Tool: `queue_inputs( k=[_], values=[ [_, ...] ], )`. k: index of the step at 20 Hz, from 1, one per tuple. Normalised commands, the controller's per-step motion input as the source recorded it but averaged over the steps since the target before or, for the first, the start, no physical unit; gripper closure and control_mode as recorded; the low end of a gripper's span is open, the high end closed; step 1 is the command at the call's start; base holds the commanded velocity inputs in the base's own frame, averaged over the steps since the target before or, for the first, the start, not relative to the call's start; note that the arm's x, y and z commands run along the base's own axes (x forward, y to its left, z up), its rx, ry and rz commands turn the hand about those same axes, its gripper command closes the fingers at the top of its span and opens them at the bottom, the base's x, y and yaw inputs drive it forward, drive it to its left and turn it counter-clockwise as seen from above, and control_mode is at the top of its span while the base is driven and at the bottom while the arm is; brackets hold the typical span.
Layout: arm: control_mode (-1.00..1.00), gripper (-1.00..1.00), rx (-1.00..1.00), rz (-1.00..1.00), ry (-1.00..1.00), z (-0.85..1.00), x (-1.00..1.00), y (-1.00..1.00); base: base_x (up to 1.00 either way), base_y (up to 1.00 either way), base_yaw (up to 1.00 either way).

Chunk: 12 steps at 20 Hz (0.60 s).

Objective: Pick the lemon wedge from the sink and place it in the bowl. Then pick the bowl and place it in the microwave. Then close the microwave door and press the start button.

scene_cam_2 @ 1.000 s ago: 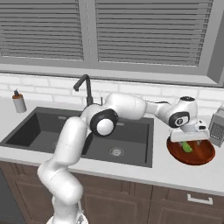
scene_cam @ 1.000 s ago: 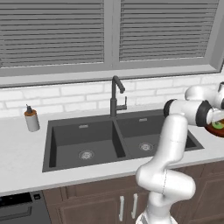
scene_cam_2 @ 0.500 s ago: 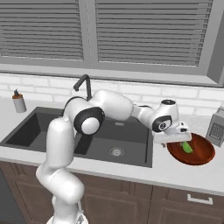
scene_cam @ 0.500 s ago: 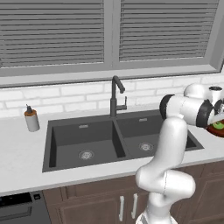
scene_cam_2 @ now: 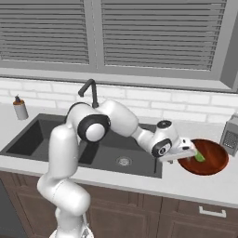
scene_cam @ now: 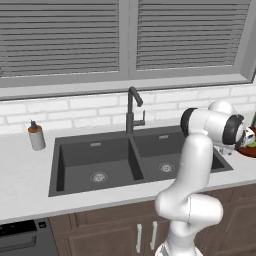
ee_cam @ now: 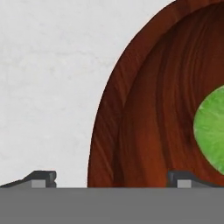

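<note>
Reddish-brown bowl (scene_cam_2: 204, 157) on counter right of sink (scene_cam_2: 88, 148), lemon wedge (scene_cam_2: 199, 156) inside. Gripper (scene_cam_2: 185, 152) at near rim, jaws spread astride it, one tip outside, one inside.

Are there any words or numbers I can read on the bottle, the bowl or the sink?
None: no readable text anywhere.
The soap bottle has no legible label.
The bowl, the lemon wedge, the sink and the grater carry no writing.
</note>
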Motion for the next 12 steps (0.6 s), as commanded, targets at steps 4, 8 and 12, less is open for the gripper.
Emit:
queue_inputs(
  k=[4,8,12],
  values=[
    [-1.00,-1.00,0.00,0.00,-0.05,0.18,0.21,-0.54,0.00,0.00,0.00],
    [-1.00,-1.00,0.00,0.00,0.07,-0.16,0.37,-0.64,0.00,0.00,0.00],
    [-1.00,1.00,0.00,0.01,0.27,-0.50,0.38,-0.43,0.00,0.00,0.00]
  ],
)
